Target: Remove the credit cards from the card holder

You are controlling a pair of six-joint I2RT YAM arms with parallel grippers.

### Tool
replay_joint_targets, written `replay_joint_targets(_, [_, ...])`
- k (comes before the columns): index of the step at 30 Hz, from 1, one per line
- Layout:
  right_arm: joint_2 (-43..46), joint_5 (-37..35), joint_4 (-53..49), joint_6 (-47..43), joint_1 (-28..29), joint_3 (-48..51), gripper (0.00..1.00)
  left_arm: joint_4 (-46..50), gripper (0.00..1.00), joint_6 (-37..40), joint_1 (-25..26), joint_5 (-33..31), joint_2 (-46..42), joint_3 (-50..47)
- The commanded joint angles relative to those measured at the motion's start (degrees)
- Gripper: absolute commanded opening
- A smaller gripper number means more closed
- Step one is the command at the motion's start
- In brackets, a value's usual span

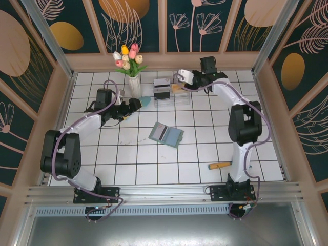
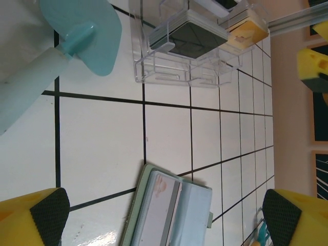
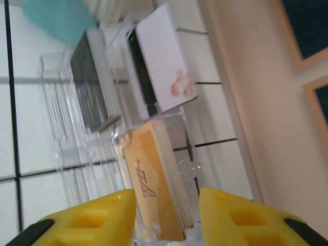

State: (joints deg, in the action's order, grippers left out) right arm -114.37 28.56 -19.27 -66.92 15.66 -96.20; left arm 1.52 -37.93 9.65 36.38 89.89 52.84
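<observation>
- Card holder (image 1: 166,135) is laid open mid-table, whitish credit card (image 2: 156,202) seen inside.
- Left gripper (image 1: 134,104), spread wide, is placed nearer; holder lies rightward, toward bases.
- Right gripper (image 3: 166,205) is parted over clear box (image 3: 56,128).

Card holder (image 1: 166,135) has a sage-green rim, blue-grey inside; bench (image 1: 154,169) is white tile with black grid lines, fingers (image 2: 31,215) yellow with black pads.

L fingers (image 2: 31,215) wide apart, R fingers (image 3: 97,215) apart, both arms outstretched.
</observation>
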Motion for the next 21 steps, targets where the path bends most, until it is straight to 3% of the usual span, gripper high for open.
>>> replay_joint_targets(1, [9.7,-0.6,6.4,13.7,2.3,7.3,0.40,-0.4,0.99,0.9,-0.2,-1.8,-2.8,-1.4])
replay_joint_targets(5, [18.8,-8.7,14.5,27.5,7.1,18.6,0.44,-0.6,0.98,0.8,0.7,-2.9,-3.9,-2.5])
replay_joint_targets(12, [30.7,-22.6,15.0,62.6,15.1,29.4,0.48,-0.6,0.99,0.8,5.4,-5.9,-3.7,-3.7])
replay_joint_targets(17, [33.7,-24.5,7.7,86.3,15.4,34.1,0.46,-0.8,0.98,1.3,8.8,-7.0,-0.5,-3.4])
replay_joint_targets(21, [36.8,-26.1,8.6,100.8,19.0,41.2,0.47,-2.1,0.98,0.2,10.7,-7.6,1.1,-4.1])
